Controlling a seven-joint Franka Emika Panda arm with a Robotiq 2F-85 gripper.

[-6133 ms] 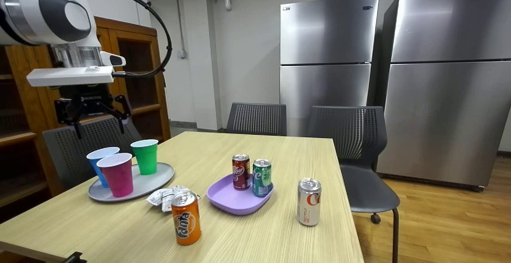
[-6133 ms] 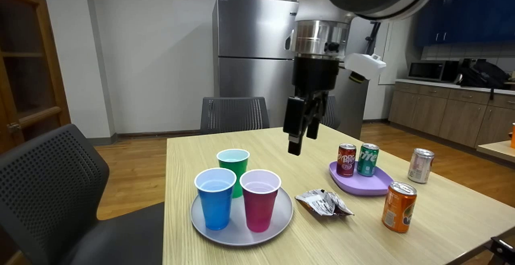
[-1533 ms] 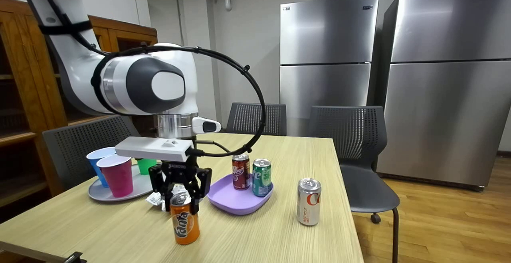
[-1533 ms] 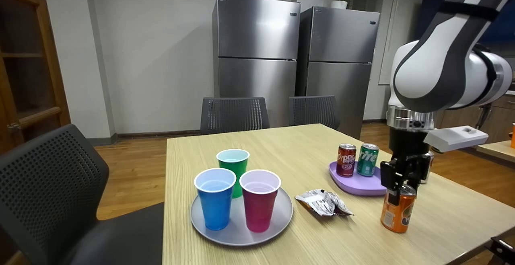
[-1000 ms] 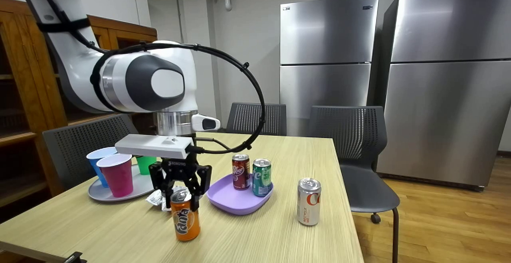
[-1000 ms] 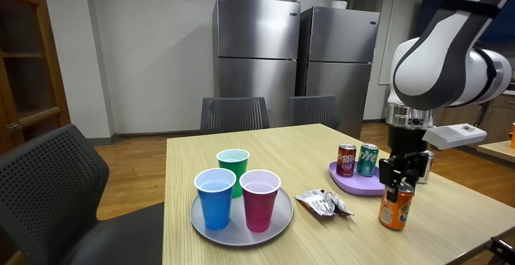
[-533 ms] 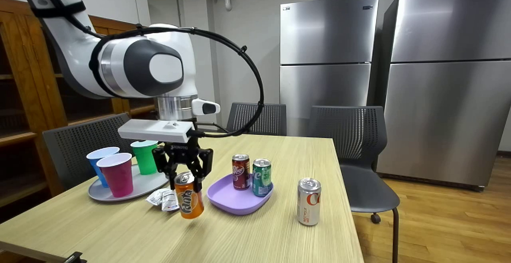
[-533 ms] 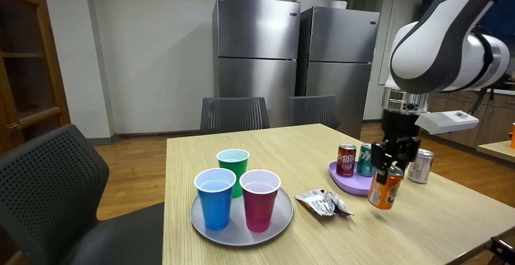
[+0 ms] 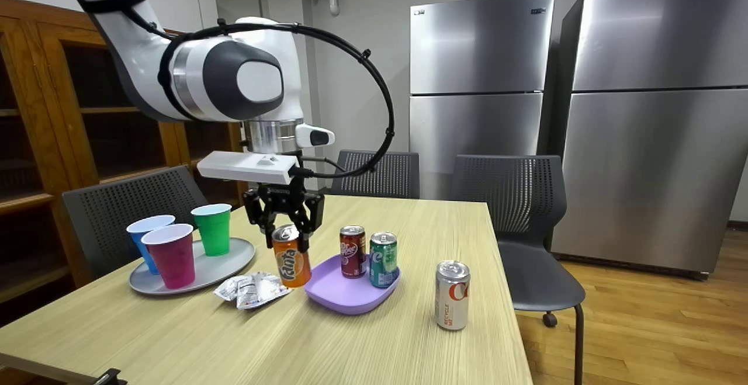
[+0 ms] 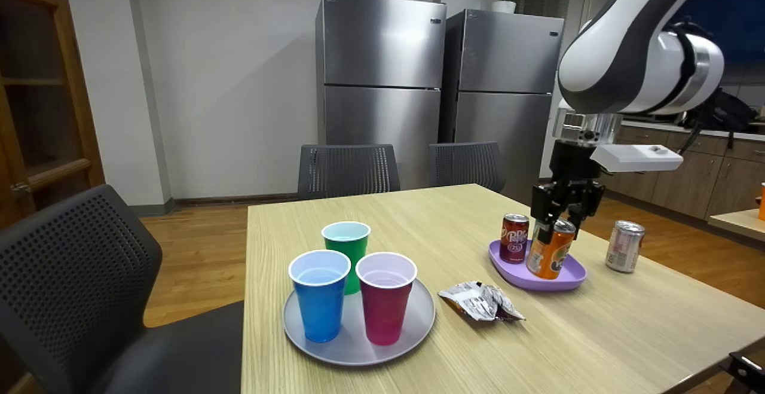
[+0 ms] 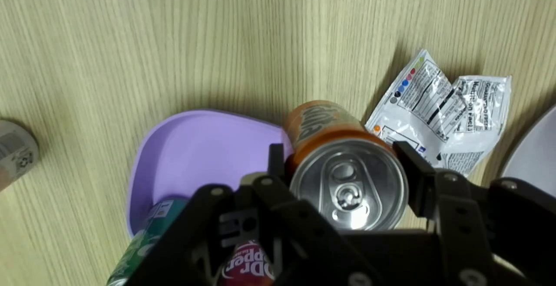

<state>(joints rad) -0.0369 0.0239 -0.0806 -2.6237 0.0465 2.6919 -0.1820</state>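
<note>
In an exterior view I see, on the table (image 9: 397, 353), three cups (image 9: 170, 256) on the plate (image 9: 234, 262) at left, a packet (image 9: 255, 290) right of it, then the Dr Pepper can (image 9: 352, 253) left of the Sprite can (image 9: 383, 261) in the dish (image 9: 330, 288), another can (image 9: 452, 296) rightmost. My gripper (image 9: 286, 243) holds the Fanta can (image 9: 293, 264) above, between packet and dish.

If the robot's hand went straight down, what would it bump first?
The hand holds an orange metal soda can, whose bottom would probably meet the pale wooden table, or perhaps the shallow purple tray; depth is unclear.
</note>
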